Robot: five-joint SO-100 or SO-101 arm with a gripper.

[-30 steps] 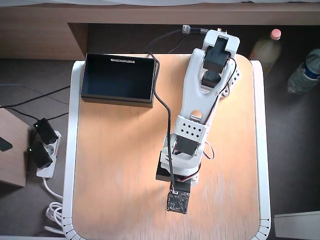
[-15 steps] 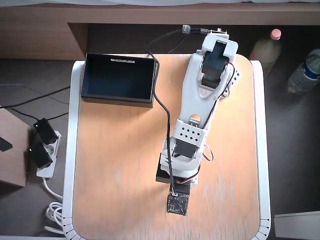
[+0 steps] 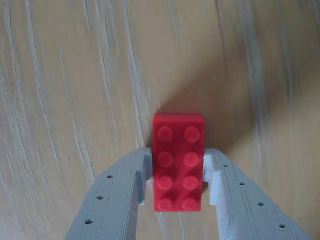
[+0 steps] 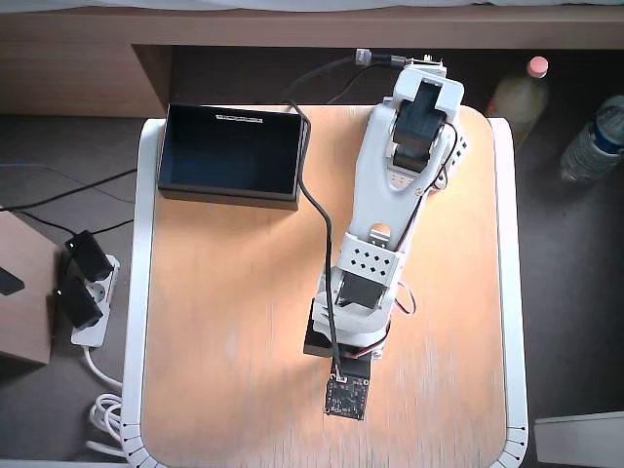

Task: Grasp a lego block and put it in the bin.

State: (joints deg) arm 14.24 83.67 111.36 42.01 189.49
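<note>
In the wrist view the gripper (image 3: 178, 181) clamped the lego block (image 3: 178, 161) just above the wooden table (image 3: 65, 90) — grasp apparently made — so the next move called for a carry to the bin (image 4: 231, 152), well apart overhead.

Home room: small wooden table (image 4: 224, 322), floor power strip (image 4: 88, 292), bottles (image 4: 517, 93).

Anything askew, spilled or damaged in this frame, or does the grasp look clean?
Nothing stands out. In the wrist view the lego block sits squarely between the gripper fingers, studs up. In the overhead view the bin stands upright at the table's corner.
</note>
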